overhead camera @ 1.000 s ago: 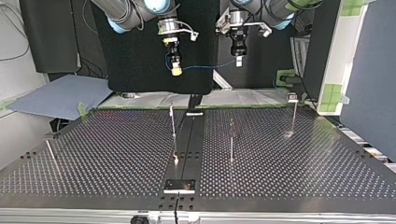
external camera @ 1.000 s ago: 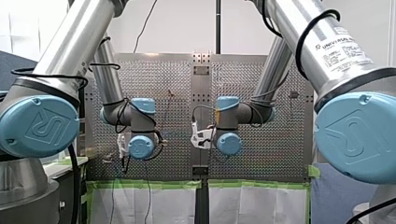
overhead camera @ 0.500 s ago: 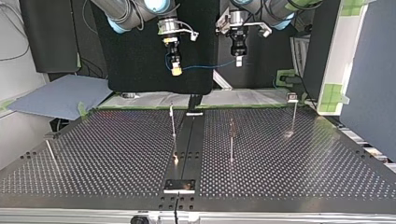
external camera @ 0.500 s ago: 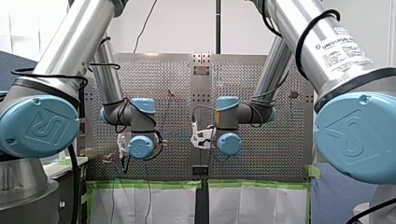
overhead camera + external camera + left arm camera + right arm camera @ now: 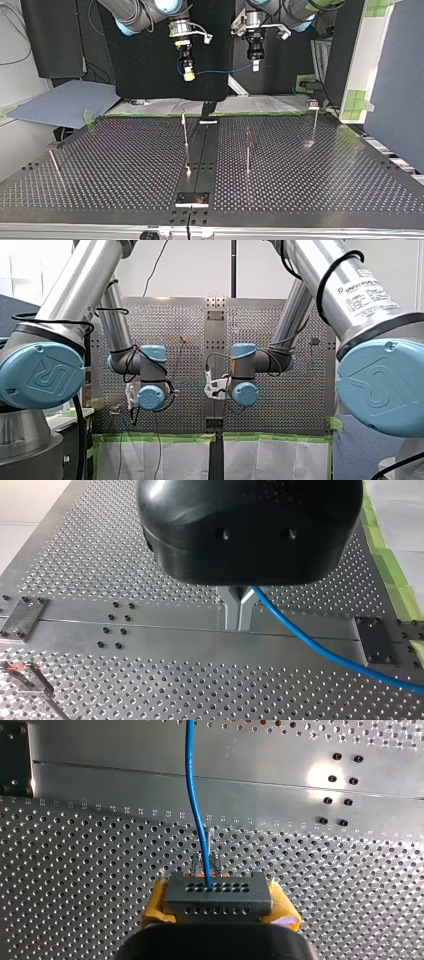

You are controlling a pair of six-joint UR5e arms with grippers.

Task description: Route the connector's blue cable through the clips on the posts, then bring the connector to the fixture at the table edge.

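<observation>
aloft, clamps the connector [image 5: 218, 895] between the yellow pads [image 5: 156, 902] of my right gripper [image 5: 188, 74], pinches its blue cable [image 5: 195, 795] tight in my left gripper [image 5: 239, 615], above the table [image 5: 115, 165].

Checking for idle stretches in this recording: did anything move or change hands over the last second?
Nothing visibly changed. My right gripper stays shut on the grey multi-hole connector and my left gripper stays shut on the thin blue cable, both held above the perforated metal table.
</observation>
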